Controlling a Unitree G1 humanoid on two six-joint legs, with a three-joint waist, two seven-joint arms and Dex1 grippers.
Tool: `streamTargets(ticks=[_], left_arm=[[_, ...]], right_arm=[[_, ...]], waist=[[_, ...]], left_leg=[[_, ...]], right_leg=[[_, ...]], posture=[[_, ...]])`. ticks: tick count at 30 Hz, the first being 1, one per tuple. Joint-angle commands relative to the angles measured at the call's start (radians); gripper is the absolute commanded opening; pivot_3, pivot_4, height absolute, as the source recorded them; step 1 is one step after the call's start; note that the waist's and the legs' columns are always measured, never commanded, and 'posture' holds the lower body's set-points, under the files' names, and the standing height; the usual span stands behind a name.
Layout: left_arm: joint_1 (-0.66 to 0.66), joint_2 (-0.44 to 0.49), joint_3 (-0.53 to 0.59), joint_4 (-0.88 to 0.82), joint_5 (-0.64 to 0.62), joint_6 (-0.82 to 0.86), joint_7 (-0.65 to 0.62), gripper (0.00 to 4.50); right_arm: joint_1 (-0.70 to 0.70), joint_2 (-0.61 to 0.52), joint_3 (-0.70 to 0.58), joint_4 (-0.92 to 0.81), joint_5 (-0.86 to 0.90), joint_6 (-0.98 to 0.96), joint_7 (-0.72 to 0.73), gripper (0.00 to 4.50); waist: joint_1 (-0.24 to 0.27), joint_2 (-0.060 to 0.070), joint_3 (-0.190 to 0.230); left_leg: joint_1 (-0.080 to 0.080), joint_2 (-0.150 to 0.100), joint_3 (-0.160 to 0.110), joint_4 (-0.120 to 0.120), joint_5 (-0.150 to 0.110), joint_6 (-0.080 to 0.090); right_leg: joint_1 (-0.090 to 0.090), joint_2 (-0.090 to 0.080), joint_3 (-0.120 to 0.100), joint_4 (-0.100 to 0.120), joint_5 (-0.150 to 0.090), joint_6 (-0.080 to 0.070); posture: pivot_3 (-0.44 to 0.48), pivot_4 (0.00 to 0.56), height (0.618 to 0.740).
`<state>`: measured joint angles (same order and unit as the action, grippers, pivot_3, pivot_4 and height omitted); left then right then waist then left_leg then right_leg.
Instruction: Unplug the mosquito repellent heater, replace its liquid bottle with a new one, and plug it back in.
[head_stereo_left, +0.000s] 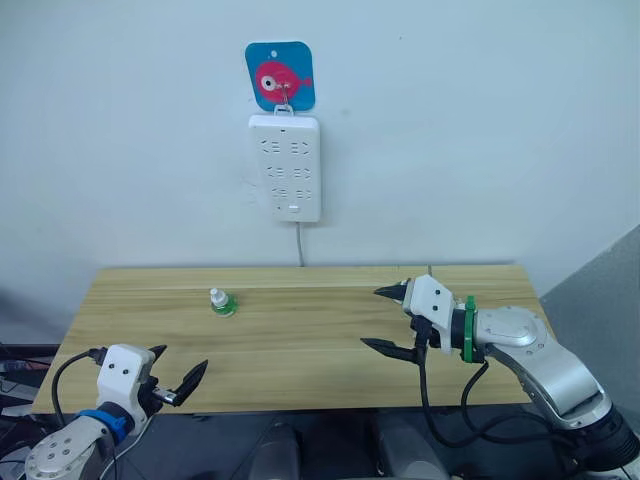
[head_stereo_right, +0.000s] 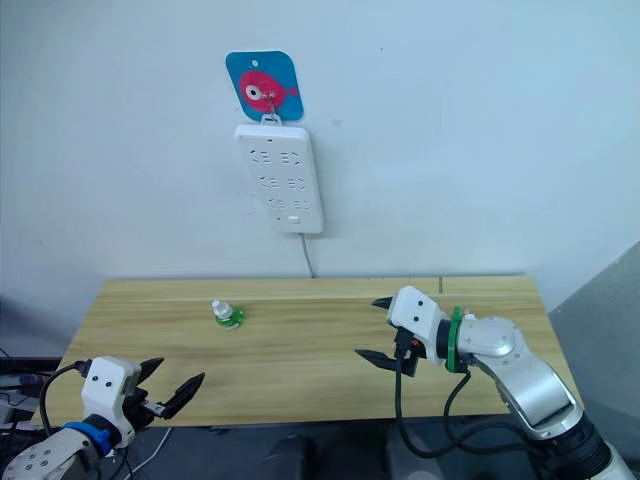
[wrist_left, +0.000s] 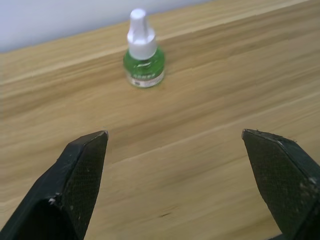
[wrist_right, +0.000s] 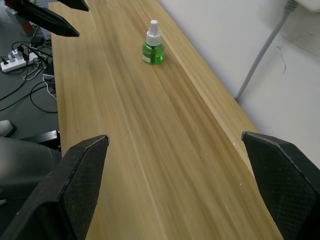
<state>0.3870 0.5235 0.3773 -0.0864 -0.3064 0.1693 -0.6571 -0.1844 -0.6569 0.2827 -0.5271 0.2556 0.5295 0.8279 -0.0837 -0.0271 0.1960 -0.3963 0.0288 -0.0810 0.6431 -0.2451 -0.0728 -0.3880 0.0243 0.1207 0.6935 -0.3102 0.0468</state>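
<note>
Nothing is in hand yet. A green liquid bottle (head_stereo_left: 221, 302) with a white cap stands upright on the wooden surface (head_stereo_left: 300, 340), toward the left and near the wall. The left gripper (head_stereo_left: 178, 379) hovers at the front edge, fingers apart; the right gripper (head_stereo_left: 392, 320) hangs over the right half, also spread. The power strip (head_stereo_left: 286, 166) on the wall looks empty (I cannot find the heater), and grasping the bottle comes next.

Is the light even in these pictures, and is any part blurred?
Left eye view: soft even light, a faint shadow beside the power strip. Left wrist view: the bottle is a little soft, and the near fingers too. Right wrist view: the table is sharp, without glare.
</note>
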Motion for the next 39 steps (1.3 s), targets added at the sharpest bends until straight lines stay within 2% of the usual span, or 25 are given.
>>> streamTargets(ticks=[1, 11, 21, 30, 39], left_arm=[[-0.046, 0.010, -0.007, 0.059, 0.023, -0.024, 0.014, 4.50], [-0.236, 0.028, -0.102, 0.181, 0.081, 0.012, 0.031, 4.50], [-0.385, 0.027, -0.133, 0.313, 0.091, 0.054, 0.054, 4.50], [-0.532, 0.036, -0.175, 0.526, 0.129, -0.021, 0.026, 4.50], [-0.592, 0.013, -0.207, 0.630, 0.146, -0.095, 0.027, 4.50]], right_arm=[[0.001, -0.032, 0.007, -0.101, 0.034, 0.052, 0.032, 4.46], [-0.107, 0.060, 0.089, -0.119, -0.053, 0.191, -0.107, 4.46], [-0.118, 0.102, 0.108, -0.203, -0.033, 0.332, -0.182, 4.46], [-0.130, 0.106, 0.109, -0.247, -0.013, 0.408, -0.204, 4.46], [-0.137, 0.110, 0.109, -0.258, 0.001, 0.450, -0.215, 4.46]], waist=[[-0.001, -0.002, 0.003], [-0.007, -0.003, 0.025], [-0.013, -0.003, 0.057], [-0.029, -0.003, 0.069], [-0.034, -0.004, 0.081]], left_leg=[[0.000, 0.000, 0.000, 0.000, 0.000, 0.000], [0.000, 0.000, 0.000, 0.001, 0.000, 0.000], [-0.004, 0.001, -0.003, 0.000, 0.000, -0.001], [-0.004, 0.000, -0.003, 0.000, 0.000, -0.001], [-0.005, 0.001, -0.003, -0.001, 0.000, -0.001]], right_leg=[[0.000, 0.000, 0.000, 0.000, 0.000, 0.000], [-0.001, 0.000, 0.000, 0.000, 0.000, 0.000], [-0.002, -0.004, -0.002, -0.001, 0.003, -0.003], [-0.002, -0.004, -0.003, -0.004, 0.002, 0.001], [-0.002, -0.006, -0.004, -0.005, 0.002, 0.001]], posture=[[-0.085, 0.202, 0.740], [-0.130, 0.243, 0.740], [-0.166, 0.280, 0.740], [-0.178, 0.291, 0.740], [-0.187, 0.298, 0.740]])
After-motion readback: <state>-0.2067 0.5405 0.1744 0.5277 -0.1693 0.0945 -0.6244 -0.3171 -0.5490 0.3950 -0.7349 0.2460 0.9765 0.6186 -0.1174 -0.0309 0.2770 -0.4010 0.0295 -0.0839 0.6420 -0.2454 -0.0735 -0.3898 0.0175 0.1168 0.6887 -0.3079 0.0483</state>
